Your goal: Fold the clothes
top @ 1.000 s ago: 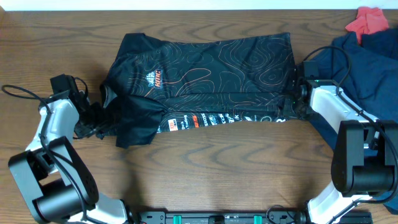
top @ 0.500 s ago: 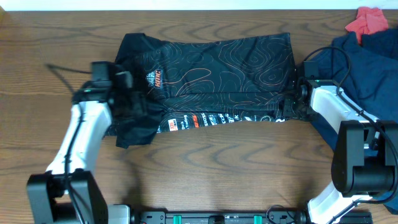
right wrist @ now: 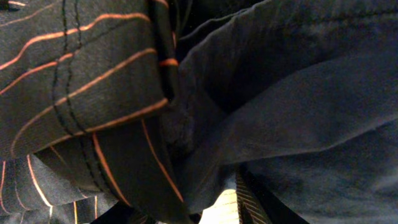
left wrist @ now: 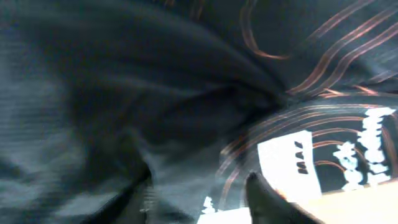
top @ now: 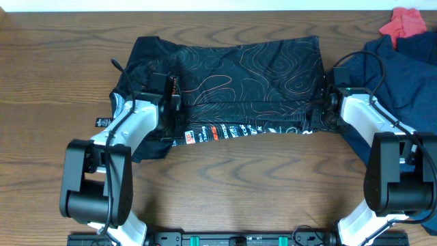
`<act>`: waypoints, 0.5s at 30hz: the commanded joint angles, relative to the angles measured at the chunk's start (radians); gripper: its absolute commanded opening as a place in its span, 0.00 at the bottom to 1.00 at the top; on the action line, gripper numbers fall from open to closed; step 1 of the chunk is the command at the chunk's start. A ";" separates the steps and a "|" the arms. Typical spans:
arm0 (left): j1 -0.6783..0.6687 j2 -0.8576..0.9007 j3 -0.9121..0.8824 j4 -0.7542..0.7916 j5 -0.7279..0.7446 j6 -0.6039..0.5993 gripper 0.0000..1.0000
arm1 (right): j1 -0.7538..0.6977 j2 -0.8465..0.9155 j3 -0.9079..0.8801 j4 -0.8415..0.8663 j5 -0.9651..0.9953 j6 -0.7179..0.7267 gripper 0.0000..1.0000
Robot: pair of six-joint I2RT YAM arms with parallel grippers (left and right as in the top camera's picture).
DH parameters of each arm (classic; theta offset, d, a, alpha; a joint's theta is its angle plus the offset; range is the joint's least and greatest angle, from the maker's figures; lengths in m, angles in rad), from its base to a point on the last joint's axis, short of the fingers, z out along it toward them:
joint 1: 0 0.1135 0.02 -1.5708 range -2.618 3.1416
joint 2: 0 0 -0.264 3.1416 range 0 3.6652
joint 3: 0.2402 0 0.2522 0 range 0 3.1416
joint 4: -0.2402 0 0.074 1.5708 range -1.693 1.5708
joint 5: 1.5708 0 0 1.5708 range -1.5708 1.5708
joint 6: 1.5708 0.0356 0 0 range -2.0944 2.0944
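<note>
The black jersey [top: 252, 68] with orange-and-white contour lines lies spread across the middle of the wooden table, lettering along its near edge. My left gripper [top: 174, 102] is over the jersey's left part, part open and closing on its fabric. In the left wrist view the jersey [left wrist: 155, 81] fills the frame and sits between the fingers [left wrist: 199, 202]. My right gripper [top: 319, 117] is at the jersey's right near corner, part open at the hem. The right wrist view shows the jersey [right wrist: 81, 74] between its fingers [right wrist: 193, 211].
A plain navy blue garment [top: 403, 68] lies heaped at the right, touching the right arm, and also fills the right side of the right wrist view [right wrist: 311, 93]. A small red cloth [top: 404, 22] sits at the far right corner. Bare table [top: 239, 184] lies in front.
My left gripper has moved rightward over the jersey's left part. The right arm has not moved.
</note>
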 commanded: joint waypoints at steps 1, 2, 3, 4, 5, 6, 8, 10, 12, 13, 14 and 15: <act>0.000 0.004 0.006 -0.001 -0.082 -0.002 0.31 | -0.004 -0.008 -0.011 -0.006 -0.008 0.001 0.38; 0.000 0.003 0.006 -0.002 -0.095 -0.002 0.24 | -0.004 -0.008 -0.011 -0.006 -0.008 0.001 0.38; 0.000 0.003 0.006 -0.002 -0.105 -0.002 0.15 | -0.004 -0.008 -0.011 -0.006 -0.008 0.001 0.38; 0.000 0.003 0.006 -0.002 -0.109 -0.002 0.10 | -0.004 -0.008 -0.011 -0.006 -0.008 0.001 0.38; 0.000 0.003 0.006 -0.002 -0.109 -0.002 0.06 | -0.004 -0.008 -0.011 -0.006 -0.008 0.001 0.38; 0.000 0.003 0.006 -0.002 -0.109 -0.002 0.06 | -0.004 -0.008 -0.011 -0.005 -0.008 0.001 0.38; 0.000 0.003 0.011 -0.002 -0.111 -0.002 0.06 | -0.004 -0.008 -0.011 -0.006 -0.007 0.001 0.38; 0.000 0.001 0.026 -0.002 -0.135 -0.005 0.06 | -0.004 -0.008 -0.011 -0.006 -0.008 0.001 0.38; 0.000 -0.016 0.052 0.004 -0.179 -0.005 0.06 | -0.004 -0.008 -0.011 -0.006 -0.007 0.001 0.38; 0.000 -0.024 0.067 0.010 -0.195 -0.005 0.06 | -0.004 -0.008 -0.011 -0.005 -0.007 0.001 0.38; 0.000 -0.037 0.087 0.018 -0.216 -0.005 0.06 | -0.004 -0.008 -0.011 -0.005 -0.007 0.001 0.38; 0.000 -0.048 0.108 0.032 -0.236 -0.004 0.06 | -0.004 -0.008 -0.011 -0.005 -0.007 0.001 0.38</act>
